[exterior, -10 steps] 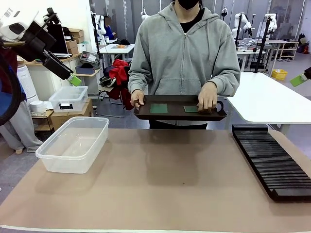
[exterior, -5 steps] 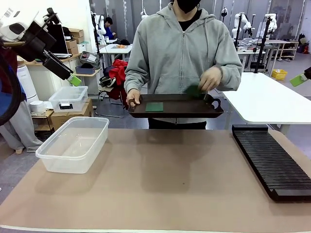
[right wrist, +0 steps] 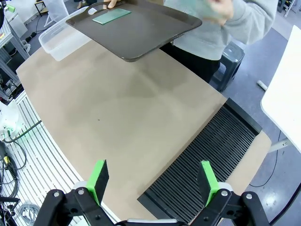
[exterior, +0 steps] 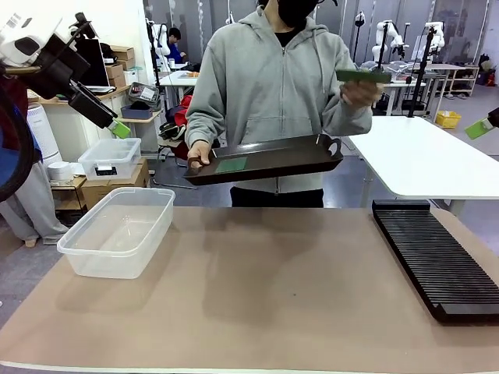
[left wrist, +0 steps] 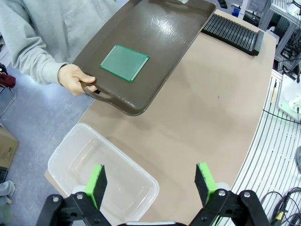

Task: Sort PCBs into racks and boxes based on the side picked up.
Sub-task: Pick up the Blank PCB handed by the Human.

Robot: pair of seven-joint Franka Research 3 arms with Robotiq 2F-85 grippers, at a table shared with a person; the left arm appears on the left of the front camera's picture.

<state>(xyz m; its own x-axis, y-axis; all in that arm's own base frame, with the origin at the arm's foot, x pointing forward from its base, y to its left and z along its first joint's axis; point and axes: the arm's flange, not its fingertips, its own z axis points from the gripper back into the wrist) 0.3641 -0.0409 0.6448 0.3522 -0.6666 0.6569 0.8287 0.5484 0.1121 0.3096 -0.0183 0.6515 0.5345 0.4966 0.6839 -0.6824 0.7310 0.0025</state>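
Counter: bare brown top in the middle, with the task's things at its sides.
Rack: long, black and ribbed, lying at 3 o'clock on the counter with every slot unfilled.
Box: clear tub at 9 o'clock, with nothing in it.
Tray: dark brown, held in the air past the counter's 12 o'clock edge. A second ago it was level in two hands. Now one hand carries it by the 9 o'clock handle, and it dips toward that side.
Left hand: fingers spread wide, pinching nothing, hanging high above the box.
Right hand: fingers spread wide, pinching nothing, hanging high above the rack's near end.
Raised hand: the person's other hand has left the tray and come up to about 1 o'clock, at shoulder height.
Lifted PCB: picked off the tray within the last second and now pinched in the raised hand. It shows edge-on as a thin, level green strip, and I cannot tell which face is up.
Tray PCB: has stayed on the tray toward its 9 o'clock end. It is flat, plain green and nearly square, with a paler rim and no parts visible.
Meaning: the first board is probably being offered. Neither robot hand has started toward it, and sorting has not begun.
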